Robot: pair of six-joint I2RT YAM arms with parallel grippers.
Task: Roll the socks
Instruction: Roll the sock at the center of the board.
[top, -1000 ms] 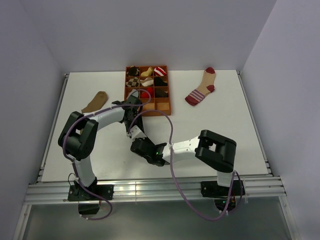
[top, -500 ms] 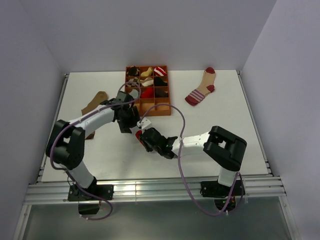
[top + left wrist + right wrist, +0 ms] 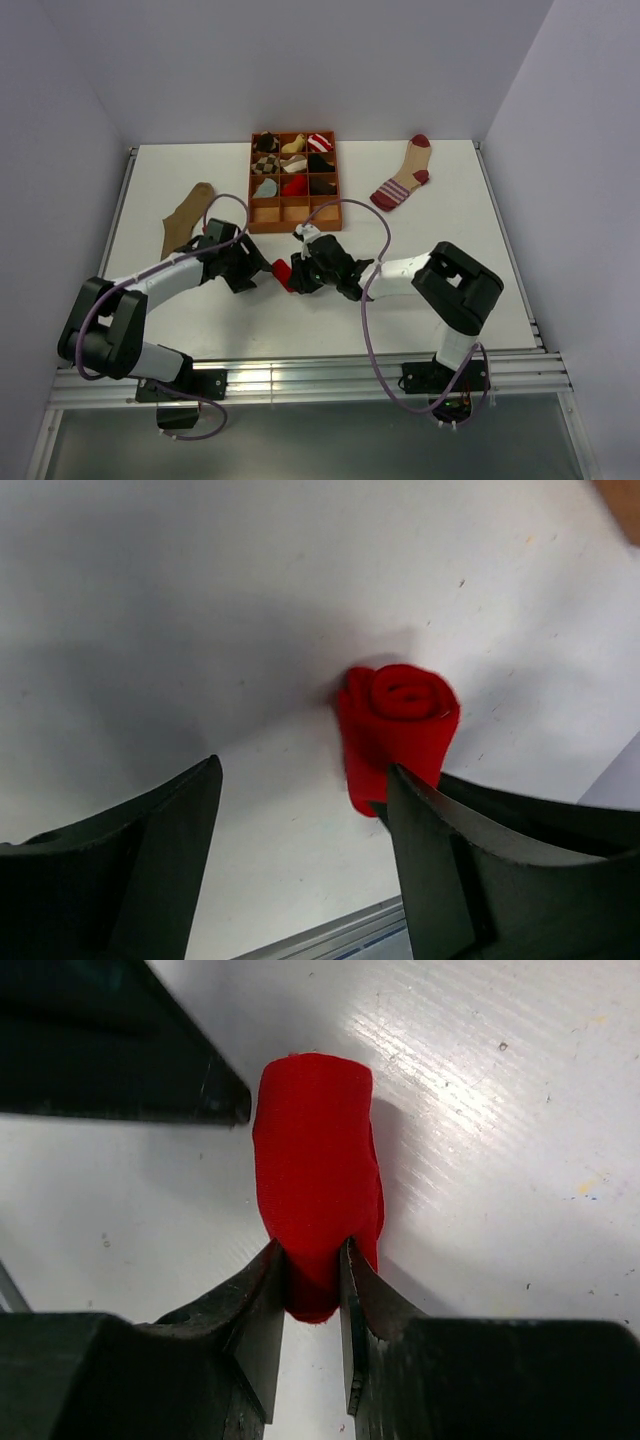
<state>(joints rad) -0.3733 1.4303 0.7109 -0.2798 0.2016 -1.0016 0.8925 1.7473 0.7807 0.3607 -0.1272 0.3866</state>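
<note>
Between right gripper (image 3: 312, 1260) jaws: rolled red sock (image 3: 318, 1150), near end pinched, roll lying on table (image 3: 480, 1110), extending ahead of fingertips | left gripper (image 3: 302, 775): released, jaws spread, sock just beside one fingertip.

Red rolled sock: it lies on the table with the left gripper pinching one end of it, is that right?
No. The red rolled sock lies on the table, but the right gripper is pinching one end, not the left, as the right wrist view shows. The left gripper stands open close by.
</note>
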